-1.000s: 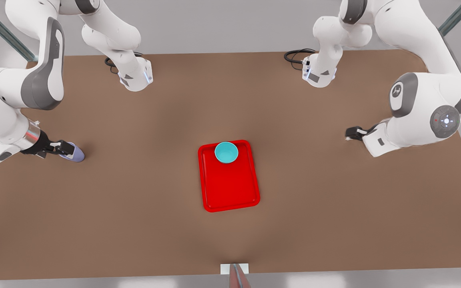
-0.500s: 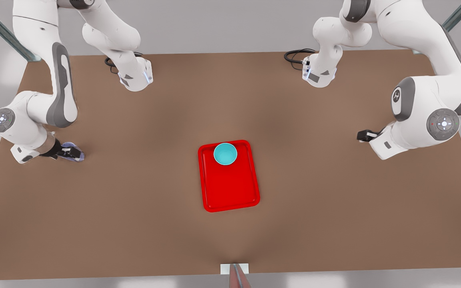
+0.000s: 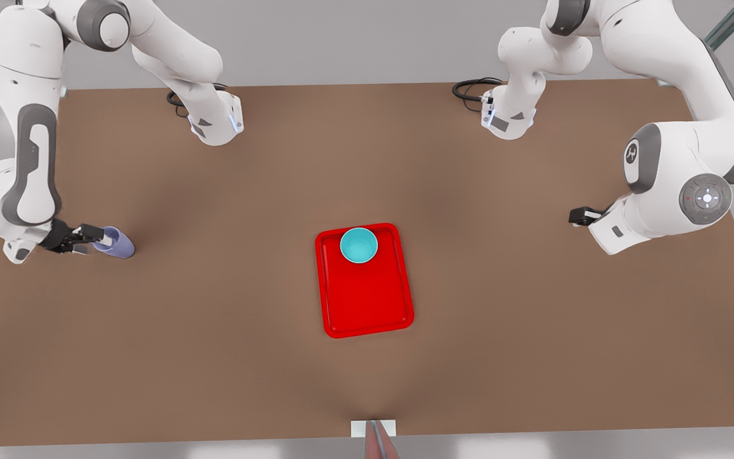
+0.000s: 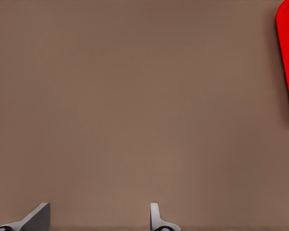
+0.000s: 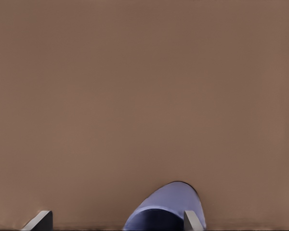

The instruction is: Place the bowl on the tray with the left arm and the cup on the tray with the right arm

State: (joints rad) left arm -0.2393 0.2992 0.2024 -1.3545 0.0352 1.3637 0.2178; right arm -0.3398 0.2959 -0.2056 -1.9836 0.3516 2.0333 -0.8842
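The turquoise bowl (image 3: 359, 245) stands upright at the far end of the red tray (image 3: 367, 299) in the middle of the table. The lavender cup (image 3: 117, 243) lies tilted on the table at the front view's left, its mouth toward my right gripper (image 3: 94, 238). In the right wrist view the cup (image 5: 171, 207) sits against one finger while the other finger (image 5: 39, 220) stands well apart, so the right gripper (image 5: 115, 220) is open. My left gripper (image 3: 580, 215) waits open and empty at the front view's right, low over bare table (image 4: 97, 219), with the tray's edge (image 4: 288, 57) off to one side.
Both arm bases (image 3: 214, 121) (image 3: 508, 115) with black cables stand at the table's far edge. A small white mount (image 3: 373, 428) sits at the near edge. Bare brown tabletop (image 3: 227, 287) lies between cup and tray.
The right arm's elbow has swung outward and its wrist turned, with the gripper staying at the cup. The left gripper drew back slightly to the front view's right, then held still.
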